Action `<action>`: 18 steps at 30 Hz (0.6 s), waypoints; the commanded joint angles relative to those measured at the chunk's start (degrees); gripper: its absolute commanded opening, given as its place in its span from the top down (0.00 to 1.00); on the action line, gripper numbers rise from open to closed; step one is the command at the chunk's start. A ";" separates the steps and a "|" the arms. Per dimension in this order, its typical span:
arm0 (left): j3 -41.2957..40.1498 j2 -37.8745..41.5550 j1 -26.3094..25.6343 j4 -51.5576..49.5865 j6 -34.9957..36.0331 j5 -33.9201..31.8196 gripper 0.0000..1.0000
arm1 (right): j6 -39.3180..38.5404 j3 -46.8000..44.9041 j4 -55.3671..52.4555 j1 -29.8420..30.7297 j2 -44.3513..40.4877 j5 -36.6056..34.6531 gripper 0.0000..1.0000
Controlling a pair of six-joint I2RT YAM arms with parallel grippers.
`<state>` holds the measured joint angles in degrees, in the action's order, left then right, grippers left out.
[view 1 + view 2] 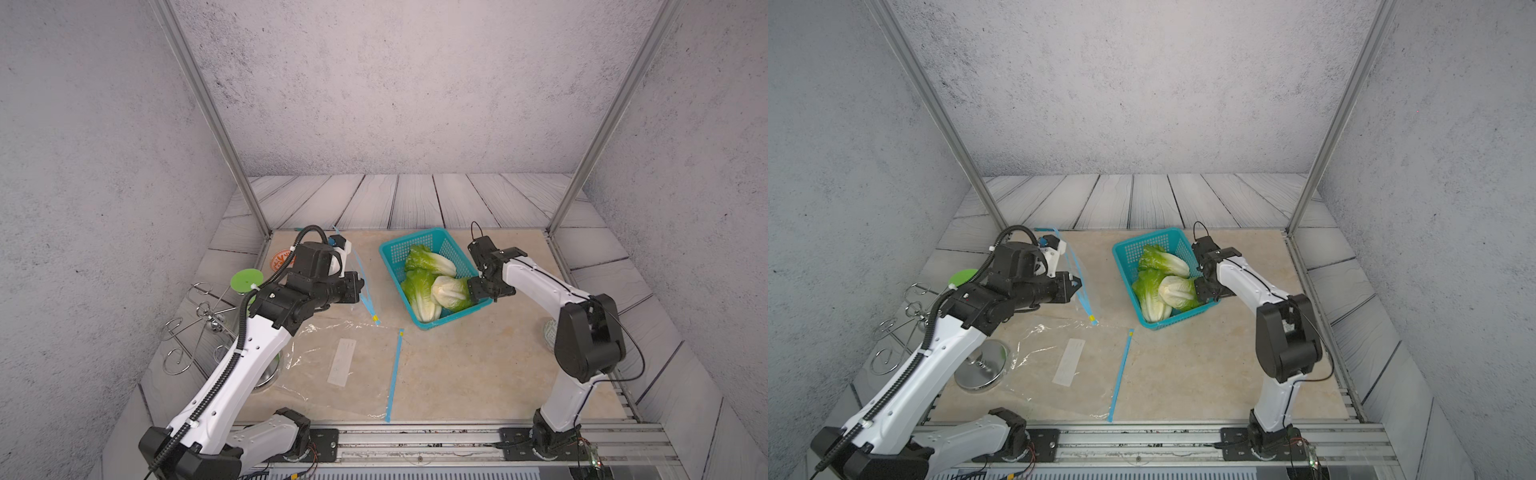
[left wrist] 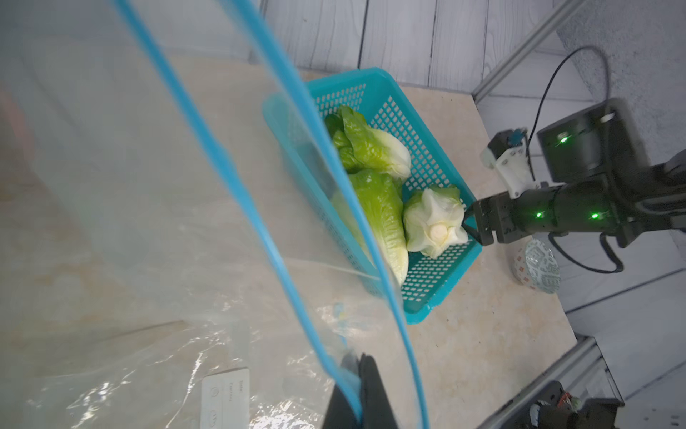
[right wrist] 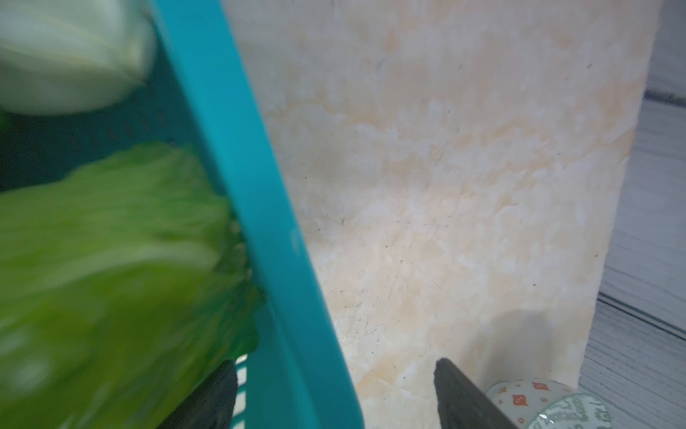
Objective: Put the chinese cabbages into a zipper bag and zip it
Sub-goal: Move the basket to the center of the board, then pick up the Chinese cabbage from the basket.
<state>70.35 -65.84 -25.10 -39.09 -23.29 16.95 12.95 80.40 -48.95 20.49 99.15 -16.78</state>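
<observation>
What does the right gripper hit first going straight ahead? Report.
Probably the nearest cabbage in the teal basket: the open right gripper points at it from close by. The basket's rim runs between its fingers, so it may catch that too.

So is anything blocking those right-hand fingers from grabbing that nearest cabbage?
Yes, the basket's wall: the right gripper straddles its rim, open, with one of its fingers inside beside the cabbage's leaves and the other outside over the table.
</observation>
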 commanded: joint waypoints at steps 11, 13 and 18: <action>-6.60 0.32 -5.30 7.68 12.51 7.95 1.00 | -34.78 -11.46 12.38 4.74 -17.62 20.93 0.10; -7.30 0.69 -5.66 8.22 11.99 7.96 1.00 | -38.18 -10.08 12.28 4.56 -13.53 22.43 0.09; -7.99 2.52 -5.83 8.56 11.72 6.98 1.00 | -44.37 -10.97 15.39 2.90 -6.87 25.91 0.05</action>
<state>62.70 -65.34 -30.79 -32.38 -13.41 23.94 -25.02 69.76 -35.77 24.43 89.95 5.32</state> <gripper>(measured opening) 0.043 0.945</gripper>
